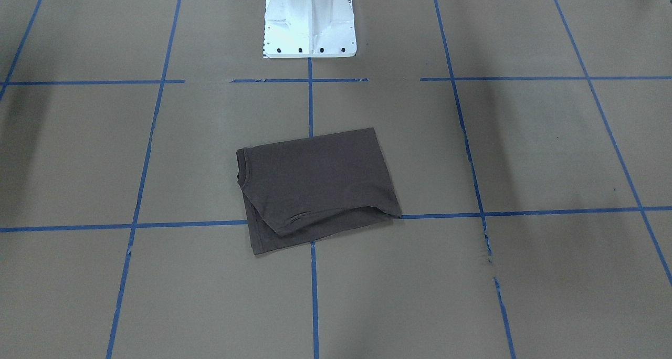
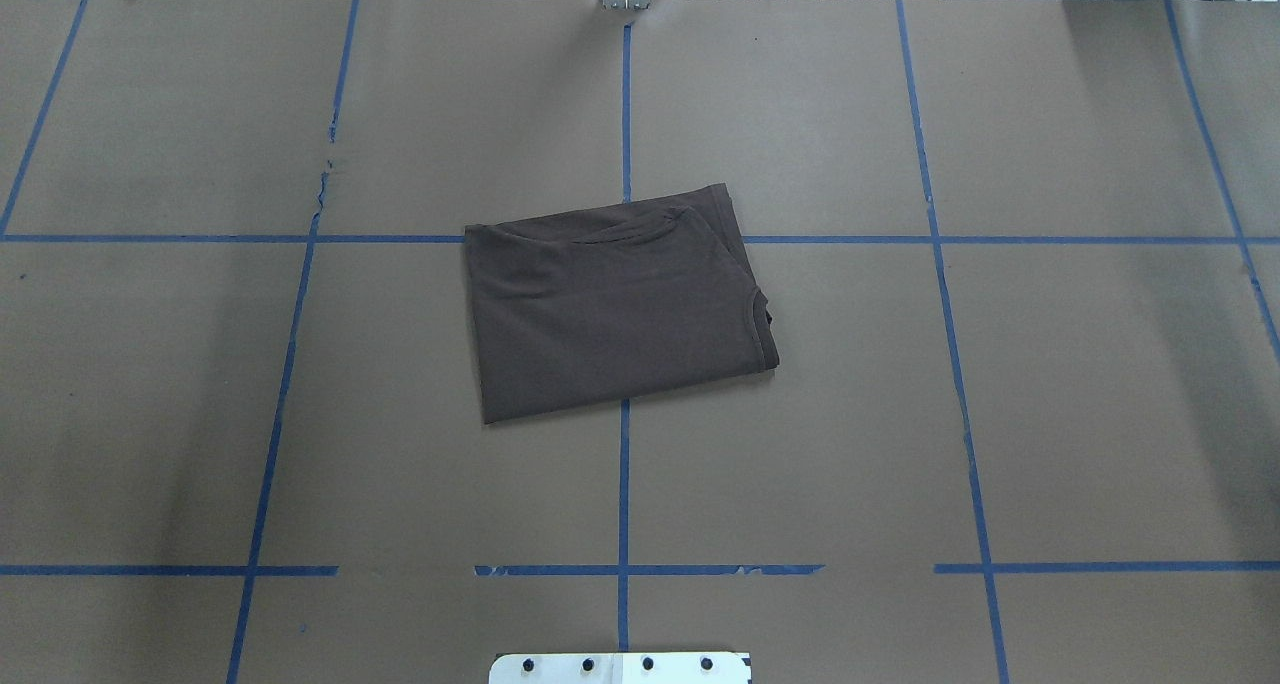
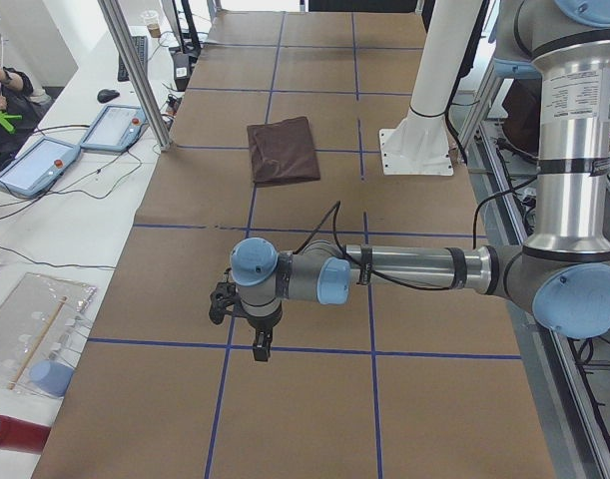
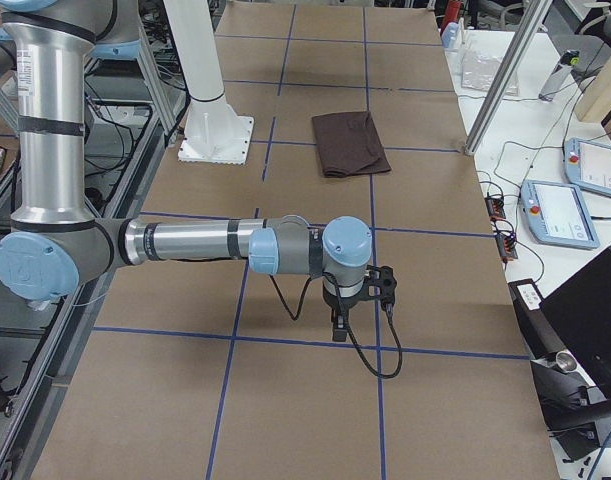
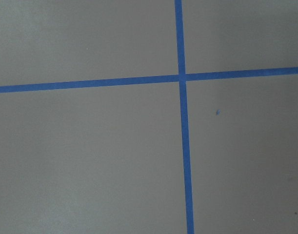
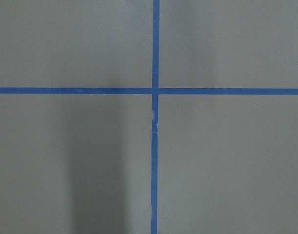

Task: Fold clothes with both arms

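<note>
A: Biggest thing first. Why is the surface [image 2: 1100,414] papered brown and crossed with blue tape [image 2: 624,484]?

B: My guess is that the grid gives a reference for laying cloth square.

A: And the arms?

B: The left arm [image 3: 414,267] stretches low toward the surface's left end and the right arm [image 4: 185,242] toward its right end. Both are well apart from the cloth. I judge this leaves the middle in plain sight of the fixed cameras. Each wrist view shows only bare paper and a tape crossing.

A: The garment?

B: The dark brown T-shirt [image 2: 615,304] lies flat over one tape crossing, about mid-surface and a little nearer the far edge than the robot's edge. It's a compact rectangle of several layers, with the collar [image 2: 765,314] on the robot's right side. That reads to me as a finished fold, or nearly. One lower layer sticks out along the far side.

A: The claws?

B: The left claw [image 3: 262,344] and right claw [image 4: 340,325] point straight down at bare paper, and nothing hangs from them. They show only in the side views, small and dark. I cannot tell whether the fingers are spread or together.
</note>
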Robot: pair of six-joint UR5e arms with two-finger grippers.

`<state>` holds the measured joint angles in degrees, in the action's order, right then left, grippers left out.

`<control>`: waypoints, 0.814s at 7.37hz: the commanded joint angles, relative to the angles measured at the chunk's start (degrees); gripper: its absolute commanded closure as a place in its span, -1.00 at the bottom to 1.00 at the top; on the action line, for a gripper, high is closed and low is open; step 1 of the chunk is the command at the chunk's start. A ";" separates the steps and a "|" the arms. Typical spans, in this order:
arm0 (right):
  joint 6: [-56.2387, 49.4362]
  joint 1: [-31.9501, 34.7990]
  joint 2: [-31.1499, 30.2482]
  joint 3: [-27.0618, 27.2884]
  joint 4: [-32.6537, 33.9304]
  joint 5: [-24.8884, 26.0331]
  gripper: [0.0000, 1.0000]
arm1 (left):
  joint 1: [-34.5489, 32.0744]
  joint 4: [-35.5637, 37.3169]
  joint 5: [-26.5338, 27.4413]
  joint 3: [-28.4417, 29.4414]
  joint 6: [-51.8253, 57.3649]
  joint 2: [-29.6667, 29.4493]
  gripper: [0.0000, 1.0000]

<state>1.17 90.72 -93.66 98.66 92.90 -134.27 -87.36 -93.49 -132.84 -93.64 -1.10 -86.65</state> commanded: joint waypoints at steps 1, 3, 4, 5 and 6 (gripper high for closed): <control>-0.55 -0.11 0.06 -0.05 0.00 -0.02 -1.00 | 0.09 -0.03 -0.05 -0.14 -0.05 -0.01 -1.00; -0.64 -0.11 0.06 -0.05 0.00 -0.02 -1.00 | 0.00 0.06 -0.31 -0.14 -0.05 -0.10 -1.00; -0.64 -0.11 -0.03 -0.05 0.00 -0.02 -1.00 | 0.00 0.06 -0.40 -0.14 -0.05 -0.01 -1.00; -0.64 -0.11 0.06 -0.05 0.00 -0.02 -1.00 | 0.00 0.06 -0.75 -0.31 -0.05 -0.01 -1.00; -0.55 -0.11 -0.03 -0.05 0.00 -0.11 -1.00 | 0.00 0.06 -1.71 -0.31 -0.05 -0.01 -1.00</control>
<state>0.54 90.62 -93.64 98.61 92.90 -134.31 -87.36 -93.43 -133.67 -93.89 -1.14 -86.67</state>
